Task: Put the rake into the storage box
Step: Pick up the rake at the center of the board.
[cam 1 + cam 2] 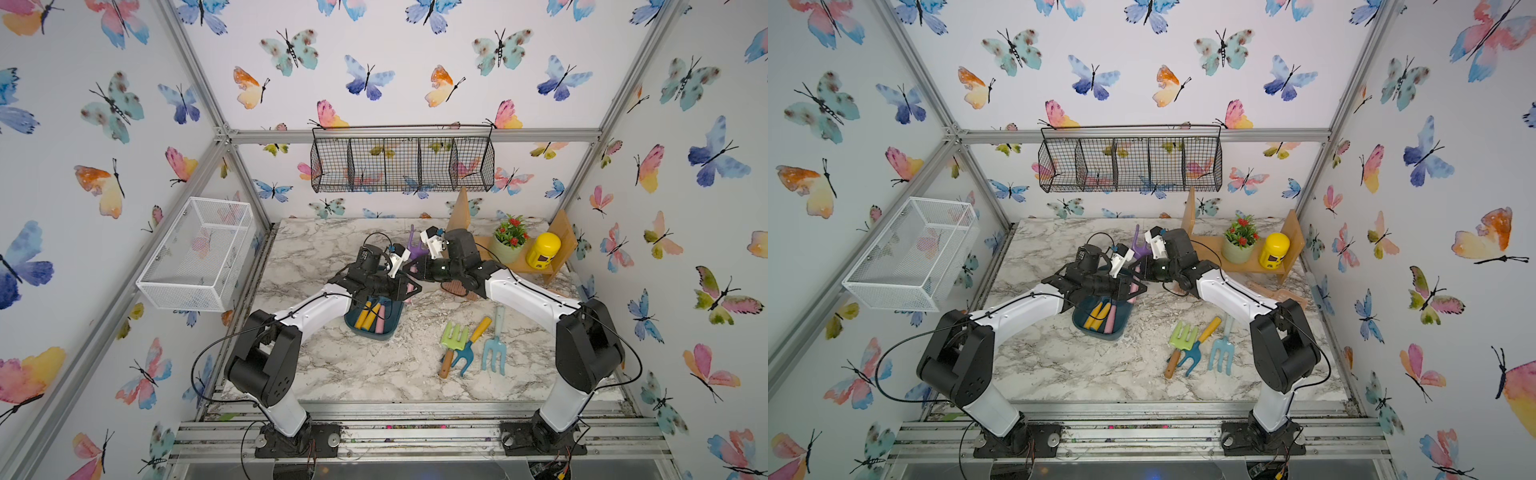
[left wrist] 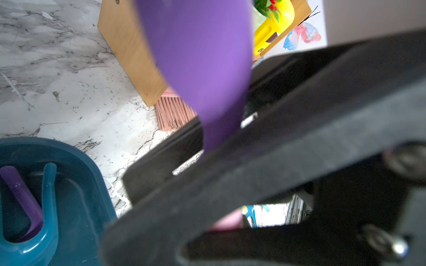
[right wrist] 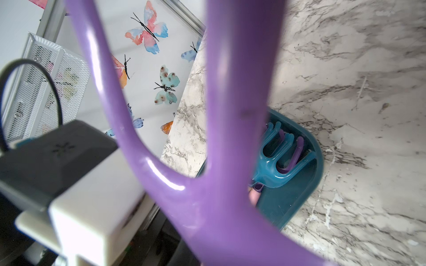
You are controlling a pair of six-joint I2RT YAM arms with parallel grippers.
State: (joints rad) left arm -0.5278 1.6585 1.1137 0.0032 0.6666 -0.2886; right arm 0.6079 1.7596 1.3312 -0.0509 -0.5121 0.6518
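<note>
Rake (image 3: 219,138) pinched by right pincer (image 1: 415,270) near storage box (image 1: 372,334); left pincer (image 2: 207,147) flanks it, clamp unclear; forks (image 1: 465,345) toward table's (image 1: 353,365) back edge.

I see butterfly wallpaper (image 1: 374,62), aluminium framing (image 1: 415,136), a marble tabletop (image 1: 353,365), a black wire basket (image 1: 402,164), a white mesh basket (image 1: 199,253), even light.

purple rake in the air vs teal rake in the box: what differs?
Colour: the purple rake has a purple head, the teal rake a teal one.
Pose: the purple rake is raised off the table between the two arms; the teal rake lies in the box.
Neighbours: the teal rake lies over other purple tines; the purple rake touches no other tool.
Shared: both are glossy plastic with rounded tines.
</note>
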